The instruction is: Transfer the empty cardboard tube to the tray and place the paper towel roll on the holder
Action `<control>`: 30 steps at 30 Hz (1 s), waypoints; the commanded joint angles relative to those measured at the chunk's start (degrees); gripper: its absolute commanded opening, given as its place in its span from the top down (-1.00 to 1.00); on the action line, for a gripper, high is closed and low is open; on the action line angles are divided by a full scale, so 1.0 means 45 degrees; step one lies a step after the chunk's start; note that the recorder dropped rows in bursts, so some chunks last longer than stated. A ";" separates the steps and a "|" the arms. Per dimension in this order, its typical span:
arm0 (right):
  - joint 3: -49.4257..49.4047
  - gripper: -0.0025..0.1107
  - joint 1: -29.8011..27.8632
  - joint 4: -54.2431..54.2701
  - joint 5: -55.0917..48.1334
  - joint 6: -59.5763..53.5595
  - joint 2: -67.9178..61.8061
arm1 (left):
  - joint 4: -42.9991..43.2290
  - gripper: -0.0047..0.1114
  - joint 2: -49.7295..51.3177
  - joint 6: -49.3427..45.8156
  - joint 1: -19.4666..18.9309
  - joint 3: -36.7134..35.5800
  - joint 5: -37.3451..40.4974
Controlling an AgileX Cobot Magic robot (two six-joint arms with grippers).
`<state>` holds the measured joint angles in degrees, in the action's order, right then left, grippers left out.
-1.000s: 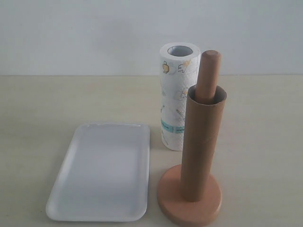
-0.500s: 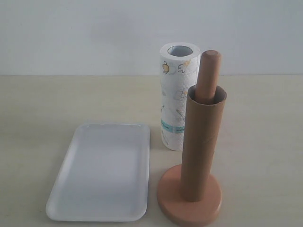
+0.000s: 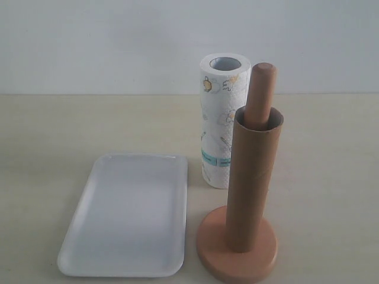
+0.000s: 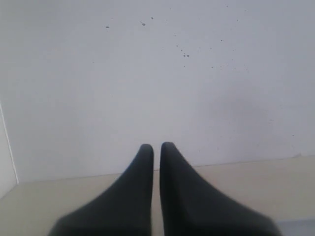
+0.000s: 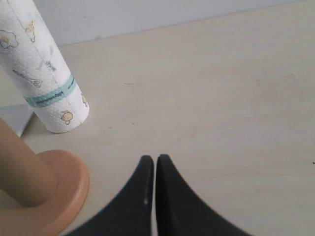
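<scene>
The left gripper (image 4: 156, 147) has its two black fingers (image 4: 133, 196) pressed together, with only a thin line between them, and it holds nothing. Its camera sees only a white wall (image 4: 147, 73) with some small dark specks, a strip of the beige table (image 4: 256, 182) and a small piece of the tray. None of the task's other things are in that view, and the exterior view does not show this gripper.

In the exterior view the white tray (image 3: 130, 213) lies flat on the table, just to the left of the holder (image 3: 210, 245). Its right rim is near the round base of the holder but does not touch it. Nothing lies in the tray.

The paper towel roll (image 3: 219, 124) stands upright behind the holder, a little to its left and close to it. The teal band is low on the roll and the open core shows at the top.

The holder stands at the front, with its wooden disc base flat on the table. The empty cardboard tube (image 3: 251, 183) stands upright around the dowel of the holder, and its lower end rests on the base. The rounded top of the dowel comes out above the rim of the tube and leans to one side inside it.

The right gripper (image 5: 155, 160) also has its fingers closed against each other and is empty. It hangs above bare table beside the holder, apart from the base. Its camera shows the base (image 5: 64, 182), the lower part of the tube (image 5: 19, 167) and the roll (image 5: 44, 73) beyond them.
</scene>
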<state>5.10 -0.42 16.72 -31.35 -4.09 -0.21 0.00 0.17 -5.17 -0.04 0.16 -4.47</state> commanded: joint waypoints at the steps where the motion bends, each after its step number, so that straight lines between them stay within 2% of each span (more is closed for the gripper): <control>1: 0.0002 0.93 -0.0010 -0.0034 -0.0035 -0.0219 0.0047 | -0.0128 0.85 -0.0037 0.0104 -0.0029 -0.0035 -0.0044; 4: 0.0002 0.93 -0.0010 -0.0026 0.0248 -0.0565 0.0047 | -0.0128 0.85 -0.0037 0.0104 -0.0029 -0.0035 -0.0016; 10: 0.0002 0.93 -0.0010 -0.0029 0.2363 -0.1121 0.0047 | -0.0128 0.85 -0.0037 0.0469 -0.0029 -0.0035 -0.0042; 15: 0.0002 0.93 -0.0010 -0.0267 0.1378 -0.3028 0.0047 | -0.0128 0.85 -0.0037 0.0469 -0.0029 -0.0035 -0.0042; 24: 0.0002 0.93 -0.0010 -0.0267 0.1481 -0.2973 0.0047 | -0.0128 0.85 -0.0037 0.1519 -0.0029 -0.0035 -0.0500; 28: 0.0002 0.93 -0.0010 -0.0267 0.1481 -0.2973 0.0047 | -0.0128 0.85 -0.0037 0.2212 -0.0029 -0.0003 -0.1206; 30: 0.0002 0.93 -0.0010 -0.0267 0.1481 -0.2900 0.0047 | 0.0000 0.85 0.0228 0.2348 -0.0029 0.0548 -0.1262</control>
<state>5.10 -0.42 15.87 -24.80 -17.25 -0.21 0.00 0.17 3.53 -0.04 0.44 -8.07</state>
